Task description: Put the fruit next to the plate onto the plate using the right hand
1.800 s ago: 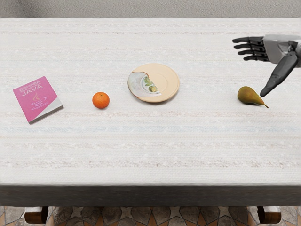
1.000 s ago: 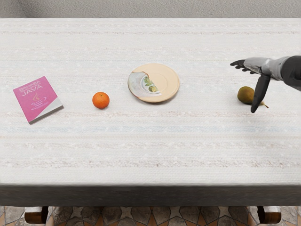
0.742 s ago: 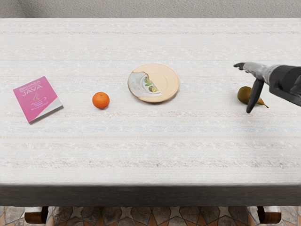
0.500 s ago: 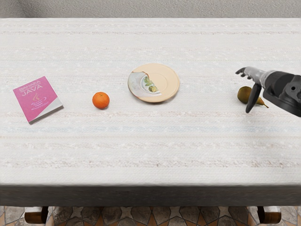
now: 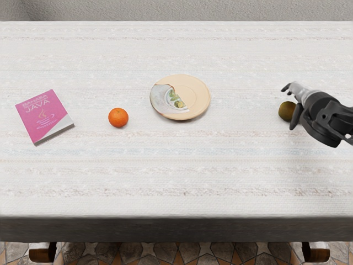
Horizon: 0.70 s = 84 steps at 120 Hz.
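At the left end of the white cloth-covered table (image 5: pixel 220 165) lies a pink paperback book (image 5: pixel 41 115), flat, cover up and turned at a slant. Well to its right a small round orange fruit (image 5: pixel 118 117) rests on the cloth by itself. Farther right and slightly farther back sits a cream round plate (image 5: pixel 194 94) with a pale, green-marked patch on its left half; the orange is near its left side but apart from it. Well apart again, near the table's right edge, an olive-green pear (image 5: pixel 285 110) sits on the cloth, not on the plate. Only its rounded left part shows, the rest hidden behind the hand. The grey and black right hand (image 5: pixel 303 101), its arm coming in from the right edge, is set about the pear with its fingers (image 5: pixel 289 87) spread over the far side and the dark thumb hanging down at the near right. The hand looks wide rather than clamped, and whether any finger touches the pear cannot be told.
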### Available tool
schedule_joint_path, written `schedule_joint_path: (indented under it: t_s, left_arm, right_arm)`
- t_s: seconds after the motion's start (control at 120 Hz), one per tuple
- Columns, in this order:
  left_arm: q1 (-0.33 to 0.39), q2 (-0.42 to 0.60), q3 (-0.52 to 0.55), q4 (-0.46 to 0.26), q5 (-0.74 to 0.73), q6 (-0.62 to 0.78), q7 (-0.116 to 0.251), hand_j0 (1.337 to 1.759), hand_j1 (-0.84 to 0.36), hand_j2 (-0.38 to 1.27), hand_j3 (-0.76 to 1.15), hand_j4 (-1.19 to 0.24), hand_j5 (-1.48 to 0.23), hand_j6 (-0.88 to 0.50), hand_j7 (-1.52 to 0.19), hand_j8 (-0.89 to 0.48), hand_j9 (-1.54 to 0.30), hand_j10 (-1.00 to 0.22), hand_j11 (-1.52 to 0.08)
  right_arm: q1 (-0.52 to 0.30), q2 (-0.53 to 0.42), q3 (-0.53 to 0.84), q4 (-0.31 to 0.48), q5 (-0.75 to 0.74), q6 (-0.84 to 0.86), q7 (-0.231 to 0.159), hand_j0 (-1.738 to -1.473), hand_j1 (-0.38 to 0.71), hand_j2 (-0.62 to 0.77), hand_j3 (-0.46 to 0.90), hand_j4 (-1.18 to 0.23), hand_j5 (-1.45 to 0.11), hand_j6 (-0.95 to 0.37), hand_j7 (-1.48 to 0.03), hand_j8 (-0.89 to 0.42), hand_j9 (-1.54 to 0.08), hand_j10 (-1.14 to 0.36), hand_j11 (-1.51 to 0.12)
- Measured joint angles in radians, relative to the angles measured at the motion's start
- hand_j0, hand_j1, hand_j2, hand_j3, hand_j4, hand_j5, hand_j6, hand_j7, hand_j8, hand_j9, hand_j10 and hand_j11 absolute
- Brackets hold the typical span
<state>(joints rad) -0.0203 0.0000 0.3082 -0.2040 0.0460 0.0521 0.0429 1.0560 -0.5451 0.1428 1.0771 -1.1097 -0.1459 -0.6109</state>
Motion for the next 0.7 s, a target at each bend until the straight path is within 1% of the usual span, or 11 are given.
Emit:
schedule_joint_path:
  t_s: [0.058, 0.175, 0.258, 0.317, 0.6, 0.667, 0.7]
  left_arm:
    - [0.000, 0.000, 0.000, 0.000, 0.000, 0.000, 0.000, 1.658, 0.35, 0.00, 0.00, 0.00, 0.00, 0.00, 0.00, 0.00, 0.00, 0.00, 0.00]
    - [0.000, 0.000, 0.000, 0.000, 0.000, 0.000, 0.000, 1.658, 0.35, 0.00, 0.00, 0.00, 0.00, 0.00, 0.00, 0.00, 0.00, 0.00, 0.00]
    - [0.000, 0.000, 0.000, 0.000, 0.000, 0.000, 0.000, 1.658, 0.35, 0.00, 0.00, 0.00, 0.00, 0.00, 0.00, 0.00, 0.00, 0.00, 0.00]
    - [0.000, 0.000, 0.000, 0.000, 0.000, 0.000, 0.000, 1.658, 0.35, 0.00, 0.00, 0.00, 0.00, 0.00, 0.00, 0.00, 0.00, 0.00, 0.00]
    - [-0.001, 0.000, 0.000, 0.000, 0.000, 0.000, 0.000, 1.658, 0.35, 0.00, 0.00, 0.00, 0.00, 0.00, 0.00, 0.00, 0.00, 0.00, 0.00]
    - [0.000, 0.000, 0.000, 0.000, 0.000, 0.000, 0.000, 1.658, 0.35, 0.00, 0.00, 0.00, 0.00, 0.00, 0.00, 0.00, 0.00, 0.00, 0.00]
    - [0.000, 0.000, 0.000, 0.000, 0.000, 0.000, 0.000, 1.658, 0.35, 0.00, 0.00, 0.00, 0.00, 0.00, 0.00, 0.00, 0.00, 0.00, 0.00]
  right_arm:
    - [0.001, 0.008, -0.008, -0.012, -0.001, -0.001, 0.000, -1.658, -0.08, -0.04, 0.00, -0.23, -0.30, -0.24, -0.30, -0.23, -0.30, -0.23, -0.30]
    - [0.004, 0.049, -0.027, -0.062, -0.003, -0.002, 0.000, -1.658, -0.07, -0.04, 0.00, -0.24, -0.30, -0.24, -0.30, -0.24, -0.30, -0.24, -0.30]
    - [0.004, 0.062, -0.035, -0.079, -0.003, -0.002, 0.000, -1.658, -0.06, -0.05, 0.00, -0.25, -0.32, -0.25, -0.32, -0.25, -0.32, -0.25, -0.32]
    - [0.004, 0.066, -0.038, -0.083, -0.003, -0.004, 0.000, -1.658, -0.02, -0.05, 0.00, -0.28, -0.36, -0.28, -0.36, -0.28, -0.36, -0.28, -0.36]
    - [-0.006, 0.066, -0.039, -0.088, 0.000, -0.042, 0.000, -1.658, 0.20, -0.09, 0.00, -0.46, -0.60, -0.46, -0.60, -0.46, -0.60, -0.46, -0.60]
    - [-0.011, 0.066, -0.038, -0.091, -0.004, -0.044, 0.000, -1.654, 0.21, -0.10, 0.00, -0.51, -0.64, -0.46, -0.64, -0.51, -0.64, -0.51, -0.64]
    - [-0.013, 0.067, -0.038, -0.091, -0.005, -0.046, 0.000, -1.652, 0.21, -0.10, 0.00, -0.52, -0.66, -0.45, -0.66, -0.50, -0.66, -0.52, -0.66]
